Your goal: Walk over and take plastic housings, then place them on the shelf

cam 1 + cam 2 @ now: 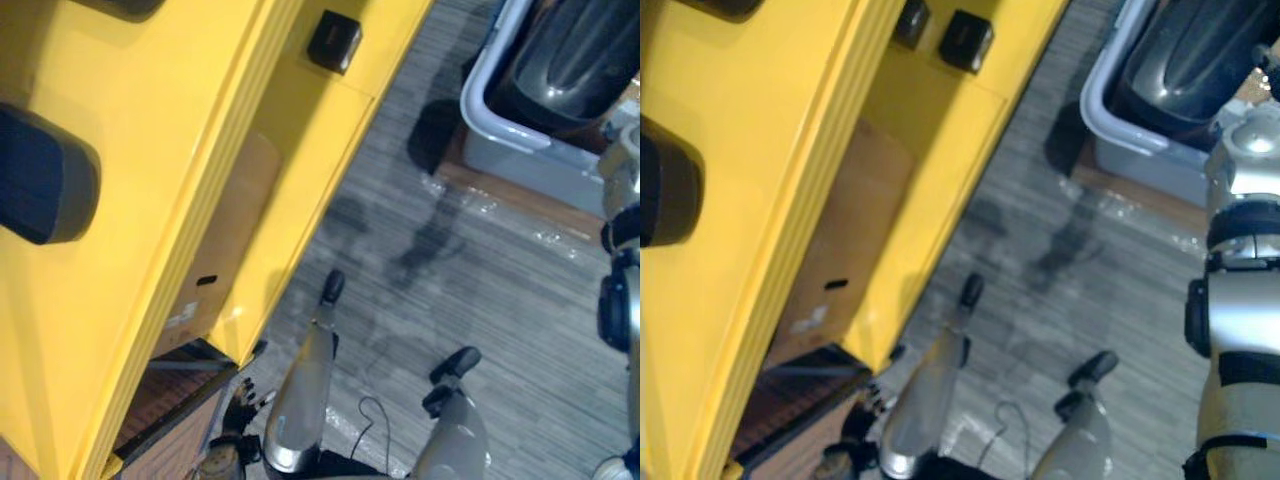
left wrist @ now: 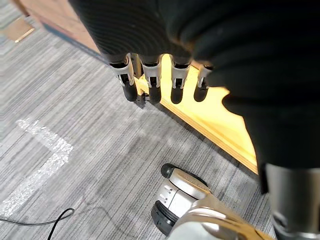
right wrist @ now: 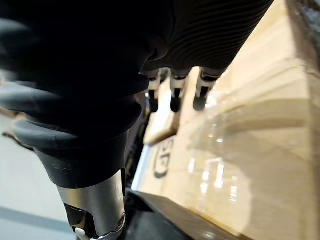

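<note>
Yellow shelf (image 1: pixel 180 130) stands nearest, on the robot's left; dark pieces (image 1: pixel 40 175) already rest on its levels. Left hand (image 2: pixel 150 82) hangs and right hand (image 3: pixel 176 95) reaches out to the bin, both with fingers straight, holding nothing. Grey bin (image 1: pixel 520 160), ahead to the right, contains a dark glossy plastic housing (image 1: pixel 580 50). Judged step: reach for the housing. Next move calls for closing the right hand on the housing and lifting it out.
</note>
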`<state>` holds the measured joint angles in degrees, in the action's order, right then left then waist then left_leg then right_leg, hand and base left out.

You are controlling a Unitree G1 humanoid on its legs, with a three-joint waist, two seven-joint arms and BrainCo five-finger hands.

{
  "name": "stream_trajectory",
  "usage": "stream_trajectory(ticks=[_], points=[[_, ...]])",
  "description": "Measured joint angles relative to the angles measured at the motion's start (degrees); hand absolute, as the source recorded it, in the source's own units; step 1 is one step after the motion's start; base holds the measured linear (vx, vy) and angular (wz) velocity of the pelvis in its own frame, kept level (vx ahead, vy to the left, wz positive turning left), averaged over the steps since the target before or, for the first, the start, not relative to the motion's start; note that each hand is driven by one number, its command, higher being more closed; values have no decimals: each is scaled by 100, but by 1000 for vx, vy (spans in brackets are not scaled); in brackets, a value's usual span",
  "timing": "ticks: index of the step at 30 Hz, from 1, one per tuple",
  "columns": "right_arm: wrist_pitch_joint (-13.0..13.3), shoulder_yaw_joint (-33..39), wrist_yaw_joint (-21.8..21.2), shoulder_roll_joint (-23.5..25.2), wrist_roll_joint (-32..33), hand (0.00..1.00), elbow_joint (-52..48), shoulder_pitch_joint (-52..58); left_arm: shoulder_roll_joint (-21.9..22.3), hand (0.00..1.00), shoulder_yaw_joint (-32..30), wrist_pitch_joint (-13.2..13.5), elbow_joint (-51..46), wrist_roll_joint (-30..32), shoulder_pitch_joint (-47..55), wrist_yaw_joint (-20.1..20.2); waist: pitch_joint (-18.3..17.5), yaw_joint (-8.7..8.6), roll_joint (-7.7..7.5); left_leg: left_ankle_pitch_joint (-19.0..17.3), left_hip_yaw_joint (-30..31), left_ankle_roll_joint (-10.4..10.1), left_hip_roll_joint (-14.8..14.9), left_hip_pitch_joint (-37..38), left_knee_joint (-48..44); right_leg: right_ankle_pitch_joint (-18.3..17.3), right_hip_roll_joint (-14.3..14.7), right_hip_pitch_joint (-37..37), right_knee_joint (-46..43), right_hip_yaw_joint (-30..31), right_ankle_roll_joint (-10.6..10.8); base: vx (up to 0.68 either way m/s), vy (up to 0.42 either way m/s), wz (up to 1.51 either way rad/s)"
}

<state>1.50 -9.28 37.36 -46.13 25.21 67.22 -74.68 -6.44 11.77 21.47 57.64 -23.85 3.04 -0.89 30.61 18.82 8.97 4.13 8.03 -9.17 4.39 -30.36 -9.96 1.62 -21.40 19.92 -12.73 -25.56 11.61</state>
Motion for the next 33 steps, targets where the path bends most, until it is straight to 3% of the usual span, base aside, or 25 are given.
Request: stream_trajectory(ticks=[9,14,15,18,22,27,33], points=[[-444,-420,-373,-509,-22,0,250,-162,14,0,103,102,17,-336,10,266,-25,203,39,0,142,0,-46,-221,-66,12,-10,113,20,-102,20,1,1,3],[-585,-645,-390,-813,-133,0,364,-238,71,0,316,104,22,-486,12,388,-148,397,224,0,216,-1,-73,-313,-71,17,-11,160,46,-145,29,-8,5,4],[-626,-680,-390,-845,-136,100,364,-275,85,0,317,109,20,-490,28,396,-160,409,241,0,221,-1,-74,-336,-71,18,-11,183,48,-148,29,0,0,0],[-811,-881,-442,-955,-141,100,364,-391,94,0,317,112,20,-498,35,401,-165,415,249,1,232,-2,-82,-382,-71,34,-8,197,81,-150,39,0,0,0],[-1307,-981,-628,-1171,-321,100,360,-484,93,0,330,143,13,-500,35,396,-166,438,250,1,249,-2,-93,-379,-72,51,-7,160,126,-174,49,0,0,0],[-1590,-1120,-859,-1277,-641,100,366,-507,88,0,363,232,-12,-510,46,378,-166,443,249,1,252,-3,-90,-364,-75,51,-4,141,127,-180,48,0,0,0],[-2136,-1481,-1030,-1242,-1583,100,439,-581,32,0,480,634,-552,-406,160,108,-170,510,255,0,233,-3,-84,-256,-55,96,15,26,239,-177,53,3,-2,-1]])
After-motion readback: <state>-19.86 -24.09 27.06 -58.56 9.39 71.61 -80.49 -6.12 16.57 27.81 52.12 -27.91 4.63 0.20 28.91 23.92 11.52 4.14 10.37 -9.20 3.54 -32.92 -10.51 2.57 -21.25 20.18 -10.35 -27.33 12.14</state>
